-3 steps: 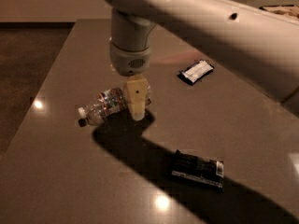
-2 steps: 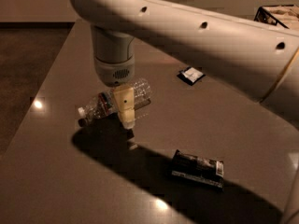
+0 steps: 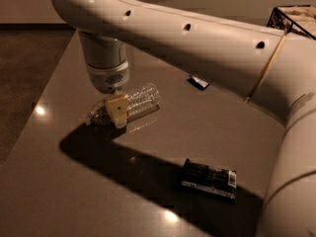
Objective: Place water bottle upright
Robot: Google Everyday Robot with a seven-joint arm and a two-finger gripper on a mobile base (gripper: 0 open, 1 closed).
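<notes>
On the table (image 3: 59,196), left of centre: water bottle (image 3: 140,100) on its side, cap end toward the near left, ribbed base toward the far right. Not upright yet. Directly at its middle: gripper (image 3: 117,111), hanging from the wrist of the big pale arm (image 3: 197,38) and crossing the bottle at about the label.

Compared with a second ago: then hanging beside the bottle's base end and a little above it; now lowered and shifted over the body itself. Reads as the end of the approach and the start of the grasp. Bottle roughly where it was, lying at much the same angle, so no lift or turn to speak of.

State of the jaws: cannot tell whether pressed onto the bottle or merely straddling it. Dark strip under the base end, possibly a small gap, possibly only shadow.

For the task, means the main work remains: firm hold, lift, rotate cap-up, set down on the base. Smooth round plastic likely to roll or slip if pinched off-centre.

Well apart on the table: dark packet (image 3: 207,179) near the front, smaller packet (image 3: 199,82) farther back.
</notes>
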